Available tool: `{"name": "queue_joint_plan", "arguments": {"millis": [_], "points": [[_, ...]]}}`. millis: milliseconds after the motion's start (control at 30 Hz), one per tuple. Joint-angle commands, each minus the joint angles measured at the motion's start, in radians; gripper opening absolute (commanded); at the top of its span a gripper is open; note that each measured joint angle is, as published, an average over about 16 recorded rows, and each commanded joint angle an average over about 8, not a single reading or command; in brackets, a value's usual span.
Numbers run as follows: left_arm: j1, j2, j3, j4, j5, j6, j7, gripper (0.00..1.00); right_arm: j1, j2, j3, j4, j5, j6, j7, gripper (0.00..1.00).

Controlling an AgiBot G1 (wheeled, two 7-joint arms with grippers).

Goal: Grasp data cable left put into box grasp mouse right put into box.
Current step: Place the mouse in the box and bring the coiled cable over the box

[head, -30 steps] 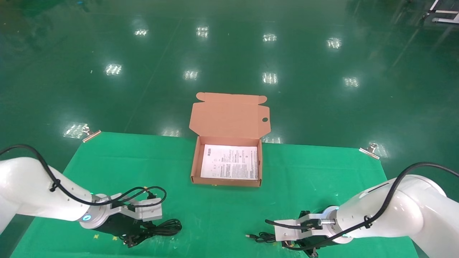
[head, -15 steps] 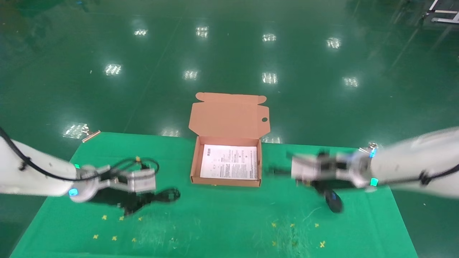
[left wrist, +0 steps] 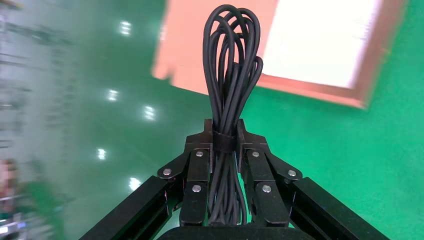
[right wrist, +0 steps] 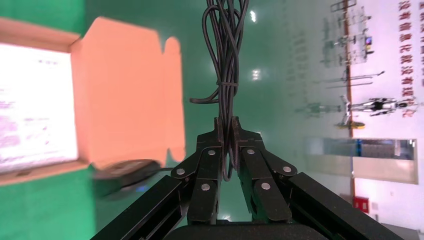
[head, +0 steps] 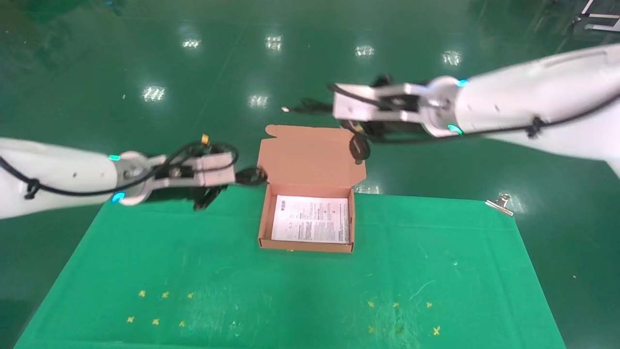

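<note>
Surface: green mat (head: 290,291) over glossy green floor.
Left gripper (left wrist: 224,140): clamped on data cable (left wrist: 231,65), airborne, 9 o'clock of box (head: 308,194).
Right gripper (right wrist: 226,145): pinching the cord; mouse (head: 359,147) dangles at 12 o'clock, over the open lid.

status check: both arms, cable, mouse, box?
Left gripper shut on data cable, beside box. Right gripper shut on mouse cord; mouse dangles over the flap. Box open, nothing blocking.

The mouse (right wrist: 122,175) looks blurred; its cord (right wrist: 225,55) runs off-frame.
</note>
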Motion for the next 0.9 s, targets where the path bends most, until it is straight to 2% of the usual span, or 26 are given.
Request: {"name": "queue_joint_plan", "arguments": {"millis": [33, 300, 467, 900], "points": [[-0.019, 0.015, -0.004, -0.012, 0.031, -0.021, -0.023, 0.0, 0.023, -0.038, 0.005, -0.052, 0.017, 0.031, -0.041, 0.0], [-0.058, 0.057, -0.009, -0.004, 0.166, -0.073, -0.101, 0.0, 0.074, -0.139, 0.023, -0.21, 0.111, 0.084, -0.178, 0.0], [-0.07, 0.072, -0.015, 0.008, 0.191, -0.079, -0.129, 0.0, 0.094, -0.167, 0.025, -0.266, 0.156, 0.085, -0.238, 0.0], [-0.049, 0.052, -0.007, 0.013, 0.216, -0.06, -0.138, 0.0, 0.077, -0.171, -0.008, -0.261, 0.19, 0.09, -0.251, 0.0]]}}
